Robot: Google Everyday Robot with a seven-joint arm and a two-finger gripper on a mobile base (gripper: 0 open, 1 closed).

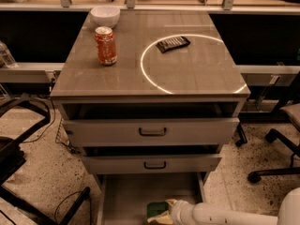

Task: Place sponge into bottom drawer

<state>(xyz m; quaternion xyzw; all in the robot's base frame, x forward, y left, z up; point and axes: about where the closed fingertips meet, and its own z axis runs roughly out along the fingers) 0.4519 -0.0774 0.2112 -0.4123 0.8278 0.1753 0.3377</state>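
Observation:
The sponge (157, 211), green top with a yellow underside, sits at the tip of my gripper (168, 211) low over the floor of the open bottom drawer (126, 196), near its front middle. My white arm reaches in from the lower right. The gripper is half open at the sponge. The drawer's front part is cut off by the frame edge.
The two upper drawers (152, 131) stand slightly open above. On the cabinet top are a red can (106, 45), a white bowl (105, 15) and a flat black packet (173, 43). An office chair base (276, 163) stands at the right and black chair legs (28, 139) at the left.

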